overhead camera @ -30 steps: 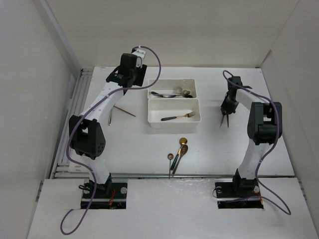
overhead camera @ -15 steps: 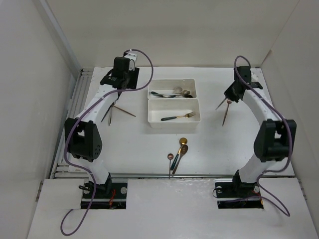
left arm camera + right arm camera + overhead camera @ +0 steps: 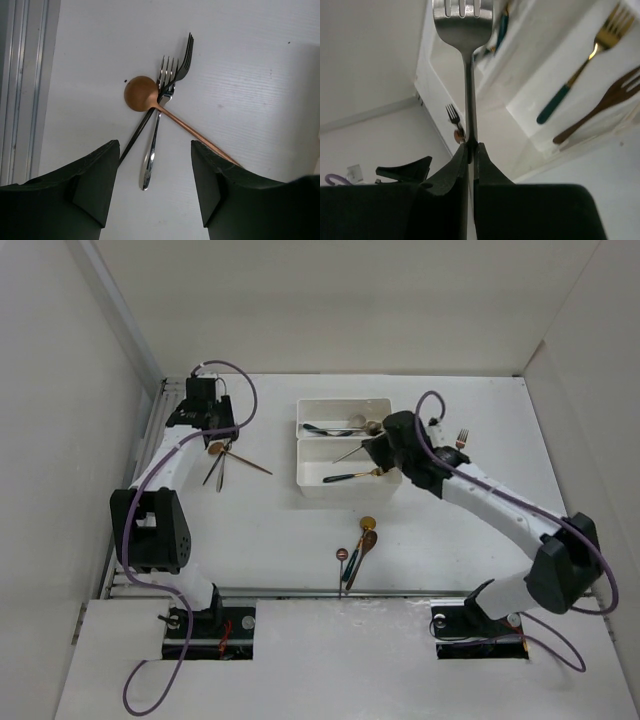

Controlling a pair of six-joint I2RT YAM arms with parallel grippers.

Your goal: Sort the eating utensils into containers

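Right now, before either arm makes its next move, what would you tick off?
1. Grip: right gripper shut on the silver fork: ok.
2. Position: that fork over the near bin, where the gold fork lies: ok, it seems.
3. Height above that bin: cannot tell.
4. Other arm: left gripper open and empty: ok.
5. Pile: copper spoon and black fork lying apart: not ok, they cross.
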